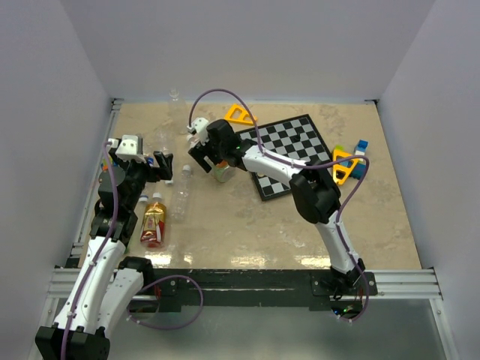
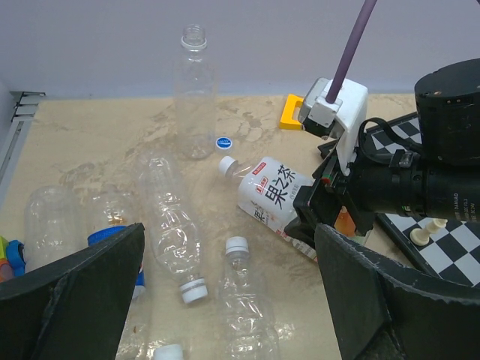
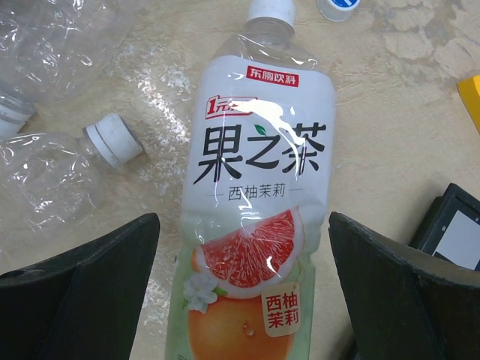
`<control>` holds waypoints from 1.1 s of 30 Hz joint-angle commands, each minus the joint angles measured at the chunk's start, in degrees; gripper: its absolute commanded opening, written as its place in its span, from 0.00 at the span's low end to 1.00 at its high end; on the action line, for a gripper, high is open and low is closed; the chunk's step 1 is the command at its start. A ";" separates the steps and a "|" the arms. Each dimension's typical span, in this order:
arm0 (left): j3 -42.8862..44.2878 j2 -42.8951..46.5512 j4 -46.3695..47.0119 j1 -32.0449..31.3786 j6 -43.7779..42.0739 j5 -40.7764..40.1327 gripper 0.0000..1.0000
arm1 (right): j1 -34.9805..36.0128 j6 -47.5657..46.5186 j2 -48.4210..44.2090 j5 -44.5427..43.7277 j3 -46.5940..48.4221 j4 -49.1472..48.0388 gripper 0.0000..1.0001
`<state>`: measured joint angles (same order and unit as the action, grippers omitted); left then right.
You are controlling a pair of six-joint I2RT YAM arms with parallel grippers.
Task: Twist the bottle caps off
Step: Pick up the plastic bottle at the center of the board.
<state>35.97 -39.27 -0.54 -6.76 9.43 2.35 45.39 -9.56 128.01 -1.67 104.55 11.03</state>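
Note:
A bottle with a white-green-orange label (image 3: 251, 225) lies on the table between my right gripper's (image 3: 244, 225) open fingers (image 3: 82, 292), which stand apart from it on both sides. Its white cap (image 3: 271, 9) is on and points away. It also shows in the top view (image 1: 223, 173) and the left wrist view (image 2: 271, 193). My left gripper (image 2: 229, 251) is open and empty above two lying clear bottles (image 2: 169, 217) with white caps (image 2: 237, 246). A clear bottle without a cap (image 2: 193, 90) stands upright at the back. A loose blue cap (image 2: 223, 142) lies near it.
A red-yellow labelled bottle (image 1: 153, 223) and a clear bottle (image 1: 181, 193) lie at the left. A chessboard (image 1: 289, 154) with a white chess piece (image 2: 422, 234) is right of centre. A yellow triangle (image 1: 238, 115) and coloured blocks (image 1: 349, 165) lie beyond. White walls enclose the table.

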 commanded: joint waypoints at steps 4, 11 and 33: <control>0.25 0.59 1.94 0.26 0.32 0.55 1.00 | -0.74 2.71 2.42 0.71 3.02 1.63 0.98; 0.25 0.77 1.85 0.26 0.32 0.46 1.00 | -0.74 2.97 3.92 1.50 4.17 2.95 0.97; 0.77 1.47 2.03 0.26 1.29 3.27 1.00 | -1.88 -3.78 -14.52 12.64 -2.24 4.00 0.15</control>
<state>35.97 -38.61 -0.56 -6.76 9.45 3.44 44.01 -8.84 125.36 2.90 103.68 16.45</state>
